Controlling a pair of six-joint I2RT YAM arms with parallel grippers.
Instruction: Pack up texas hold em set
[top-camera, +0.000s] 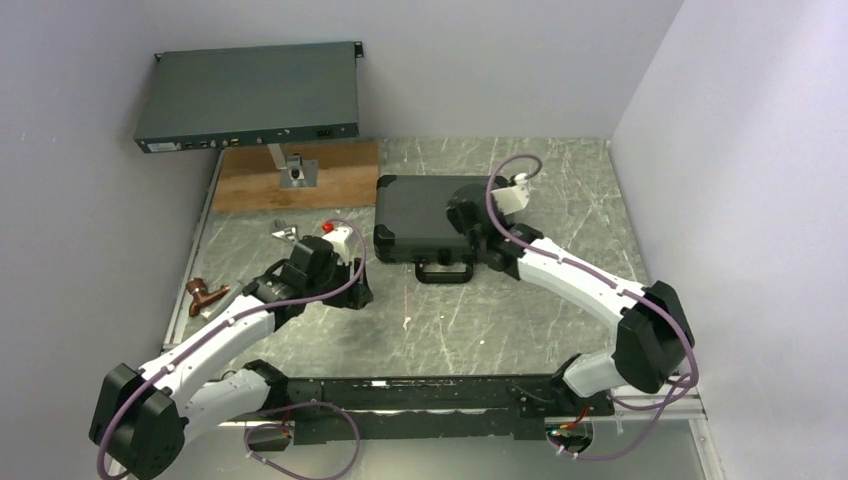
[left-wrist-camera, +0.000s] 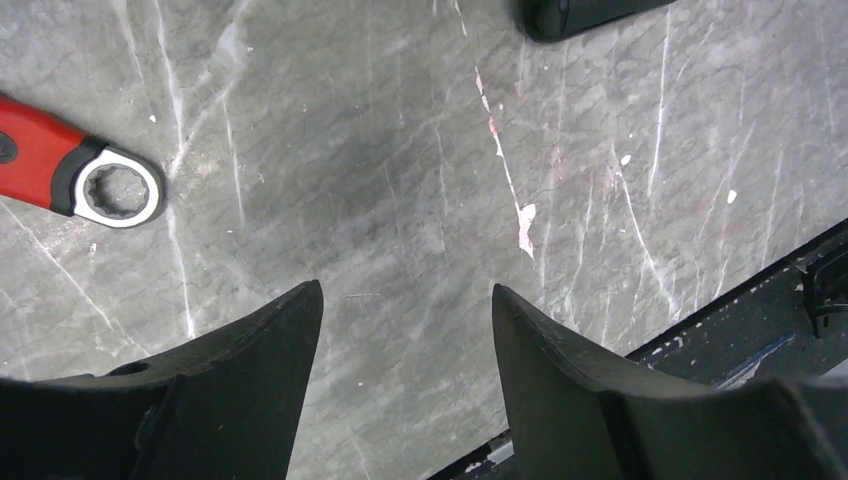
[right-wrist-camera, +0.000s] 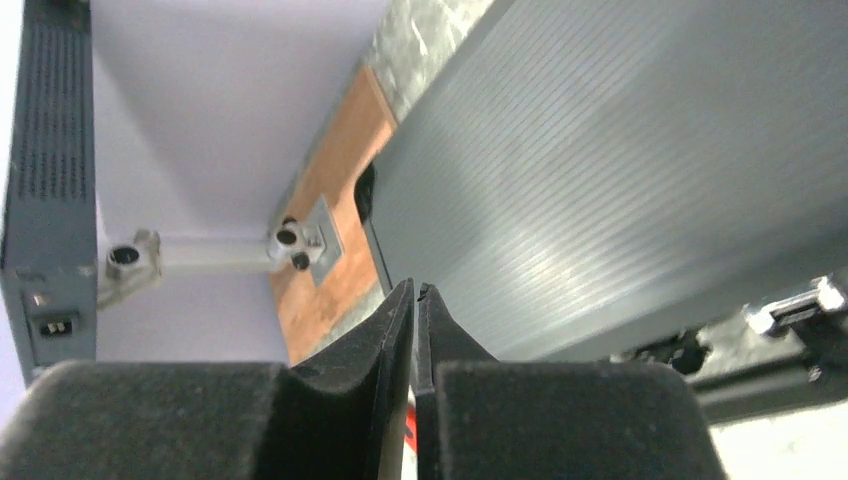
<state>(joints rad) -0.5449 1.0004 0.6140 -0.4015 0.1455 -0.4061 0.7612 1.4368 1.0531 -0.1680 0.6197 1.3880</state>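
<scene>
A closed black ribbed hard case (top-camera: 425, 218) is seen mid-worktop (top-camera: 500, 320), judged rigid and weighty, best lifted by its black handle (top-camera: 445, 270). The right end effector (right-wrist-camera: 415, 287) is held shut, empty, over it; the left end effector (left-wrist-camera: 406, 292) is spread open, empty

Grey electronics box (top-camera: 247, 97), wooden board (top-camera: 245, 185), wrench (left-wrist-camera: 75, 172) — red-handled

Bare table surface (top-camera: 450, 320) was passable at centre; the closed case (top-camera: 420, 212) obstructed the rear, the wrench (left-wrist-camera: 40, 150) the left.

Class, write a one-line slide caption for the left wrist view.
Left tool, open, hangs above the marbled table; a red-handled ring wrench lies at left.
</scene>
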